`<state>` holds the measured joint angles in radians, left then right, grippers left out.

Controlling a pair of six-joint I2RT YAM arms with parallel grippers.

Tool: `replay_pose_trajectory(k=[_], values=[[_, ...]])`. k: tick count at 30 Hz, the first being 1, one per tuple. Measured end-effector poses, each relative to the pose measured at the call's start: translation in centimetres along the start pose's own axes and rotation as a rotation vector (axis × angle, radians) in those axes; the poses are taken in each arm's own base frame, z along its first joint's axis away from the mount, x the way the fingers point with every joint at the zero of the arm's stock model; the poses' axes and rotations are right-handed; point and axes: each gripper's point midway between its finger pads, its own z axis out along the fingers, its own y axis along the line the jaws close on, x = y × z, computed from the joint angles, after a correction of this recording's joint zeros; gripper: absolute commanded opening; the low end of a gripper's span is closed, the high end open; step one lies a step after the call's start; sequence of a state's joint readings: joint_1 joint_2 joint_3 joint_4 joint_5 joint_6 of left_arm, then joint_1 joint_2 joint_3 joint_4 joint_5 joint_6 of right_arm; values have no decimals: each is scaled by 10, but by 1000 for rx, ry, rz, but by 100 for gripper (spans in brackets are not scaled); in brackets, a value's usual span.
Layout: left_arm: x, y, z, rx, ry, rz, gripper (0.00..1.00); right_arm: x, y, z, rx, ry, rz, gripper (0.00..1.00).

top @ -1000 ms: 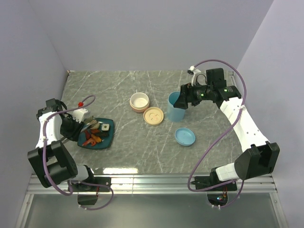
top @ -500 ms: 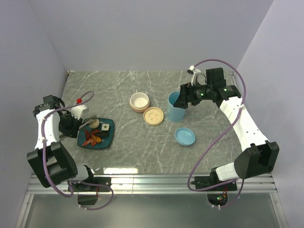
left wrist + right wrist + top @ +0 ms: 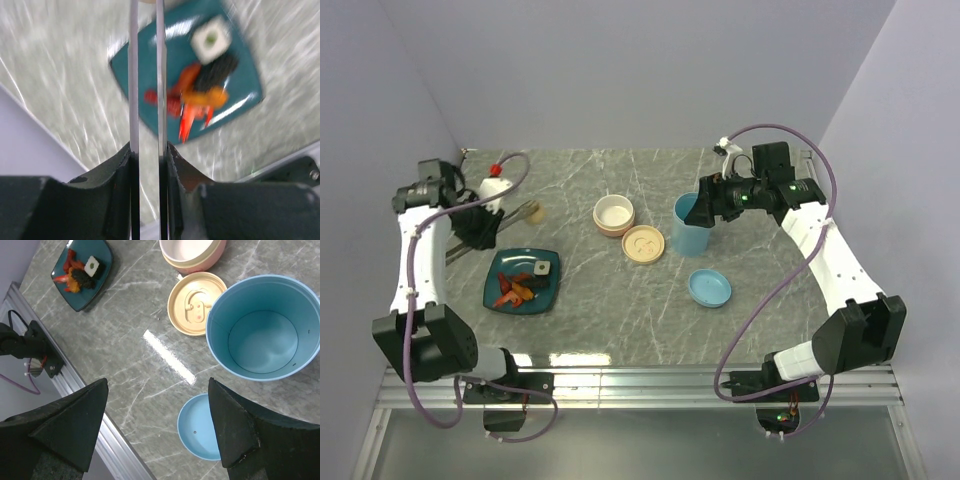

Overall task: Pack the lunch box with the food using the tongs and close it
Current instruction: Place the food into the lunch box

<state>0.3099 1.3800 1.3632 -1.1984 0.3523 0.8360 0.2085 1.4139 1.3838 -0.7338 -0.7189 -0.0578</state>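
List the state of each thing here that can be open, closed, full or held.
left claw: shut on the tongs
tongs: pinching the beige ball
right claw: open, holding nothing
blue container: upright, open, empty
blue lid: off, lying flat
pink bowl: open, empty
beige lid: off, lying flat
plate: holds other food

**Robot Test Bench in a Lab**

This is a lab cell, not a kitchen. Plain lavender walls box in a marble-patterned tabletop. A left arm and right arm are bolted to an aluminium rail at its near edge, with purple cables looping alongside. The food looks like toys.
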Motion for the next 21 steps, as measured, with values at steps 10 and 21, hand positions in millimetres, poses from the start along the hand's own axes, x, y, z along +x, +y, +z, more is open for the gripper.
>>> replay_pose_trajectory(k=[10, 21], values=[[-111, -40, 40, 83, -119, 99, 1, 0, -6, 2, 22, 6, 10, 87], [-157, -89, 107, 157, -82, 149, 1, 2, -34, -3, 153, 10, 37, 100]])
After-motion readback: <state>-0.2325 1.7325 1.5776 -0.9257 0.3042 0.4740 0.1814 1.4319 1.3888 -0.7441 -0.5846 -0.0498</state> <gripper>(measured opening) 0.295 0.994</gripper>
